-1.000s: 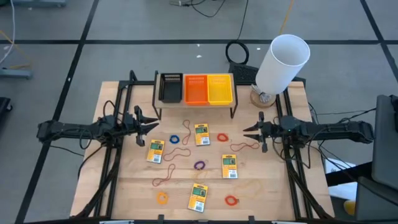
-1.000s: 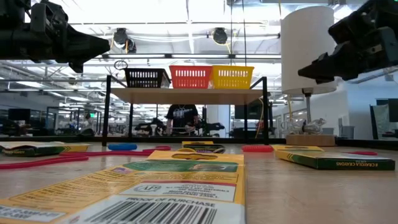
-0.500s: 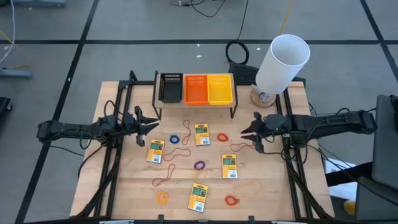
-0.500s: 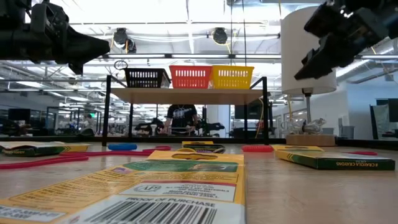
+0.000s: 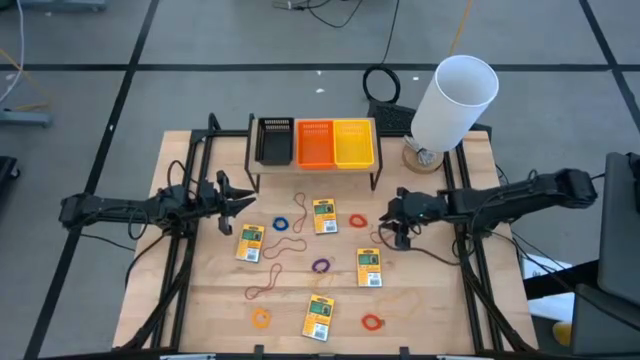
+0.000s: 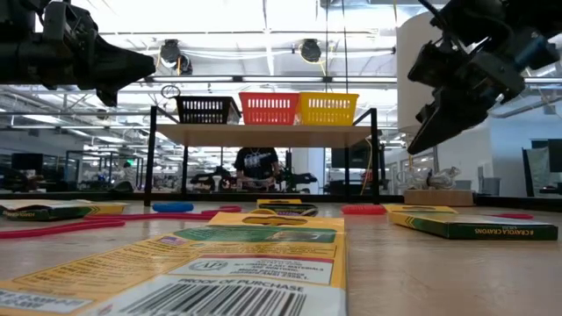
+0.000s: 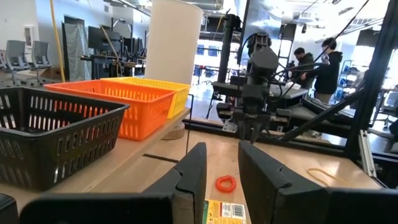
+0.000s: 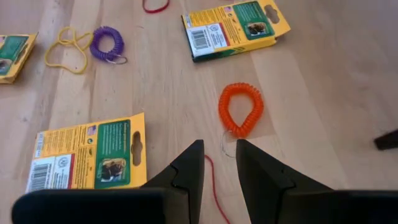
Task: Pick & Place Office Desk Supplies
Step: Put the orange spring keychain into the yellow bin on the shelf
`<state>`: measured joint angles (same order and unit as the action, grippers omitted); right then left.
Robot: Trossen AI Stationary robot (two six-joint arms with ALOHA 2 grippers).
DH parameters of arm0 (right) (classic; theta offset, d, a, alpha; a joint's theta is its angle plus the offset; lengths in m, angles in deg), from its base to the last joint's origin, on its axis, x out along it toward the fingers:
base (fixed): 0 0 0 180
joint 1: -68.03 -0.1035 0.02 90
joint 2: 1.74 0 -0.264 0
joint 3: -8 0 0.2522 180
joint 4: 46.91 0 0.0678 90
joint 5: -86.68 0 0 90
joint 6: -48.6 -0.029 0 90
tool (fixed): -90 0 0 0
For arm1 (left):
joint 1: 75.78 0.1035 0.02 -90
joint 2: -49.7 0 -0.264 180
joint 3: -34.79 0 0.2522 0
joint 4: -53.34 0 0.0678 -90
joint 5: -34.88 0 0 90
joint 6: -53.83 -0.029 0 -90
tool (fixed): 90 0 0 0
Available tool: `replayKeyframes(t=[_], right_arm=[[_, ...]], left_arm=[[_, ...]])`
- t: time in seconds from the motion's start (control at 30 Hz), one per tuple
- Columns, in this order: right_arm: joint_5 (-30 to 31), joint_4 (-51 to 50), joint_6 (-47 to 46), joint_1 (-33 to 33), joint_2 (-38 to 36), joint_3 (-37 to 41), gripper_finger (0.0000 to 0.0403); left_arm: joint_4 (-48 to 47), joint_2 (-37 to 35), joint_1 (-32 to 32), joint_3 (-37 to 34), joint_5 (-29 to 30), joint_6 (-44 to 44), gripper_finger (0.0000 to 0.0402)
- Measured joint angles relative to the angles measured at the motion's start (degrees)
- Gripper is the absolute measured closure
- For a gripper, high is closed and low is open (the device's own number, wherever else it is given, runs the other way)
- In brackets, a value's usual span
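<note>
Four yellow packs lie flat on the wooden table: one (image 5: 324, 215), one (image 5: 250, 243), one (image 5: 370, 266) and one (image 5: 319, 316). Loops lie around them: blue (image 5: 281, 223), an orange coil (image 5: 357, 220), purple (image 5: 320, 266), orange (image 5: 261, 317), red (image 5: 372, 322), and a thin red band (image 5: 385, 236). My right gripper (image 5: 392, 228) is open, tipped down over the table to the right of the orange coil (image 8: 241, 112), above the thin red band (image 8: 211, 177), touching nothing. My left gripper (image 5: 250, 202) is open and empty, held level at the table's left.
A raised shelf at the far side carries a black bin (image 5: 274, 141), an orange bin (image 5: 314, 143) and a yellow bin (image 5: 354, 143). A big white cylinder (image 5: 453, 100) stands at the far right corner. People stand in the room beyond the table (image 7: 323, 62).
My right gripper has gone toward the table's left edge and down, tipping its fingers downward toward the orange coil and the thin red band. The packs and loops have not moved.
</note>
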<state>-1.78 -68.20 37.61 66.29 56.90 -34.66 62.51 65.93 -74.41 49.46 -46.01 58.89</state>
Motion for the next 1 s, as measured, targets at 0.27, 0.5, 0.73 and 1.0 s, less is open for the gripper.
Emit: replayKeyframes(t=[0.27,0.5,0.73,1.0], right_arm=[[0.01,0.7,-0.21,0.0,4.69,0.0,0.0316],[-0.04,5.57,0.89,0.0,10.55,0.0,0.0316],[0.09,8.33,1.26,0.0,14.78,0.0,0.0316],[0.38,9.67,1.18,0.0,18.88,0.02,0.0316]], left_arm=[[-0.32,0.0,0.0,0.0,0.0,0.04,0.0321],[-0.36,-0.01,0.0,0.0,0.0,0.11,0.0321],[-0.4,-0.01,0.0,0.0,0.0,0.17,0.0321],[-0.43,0.0,0.0,0.0,0.0,0.41,0.0321]])
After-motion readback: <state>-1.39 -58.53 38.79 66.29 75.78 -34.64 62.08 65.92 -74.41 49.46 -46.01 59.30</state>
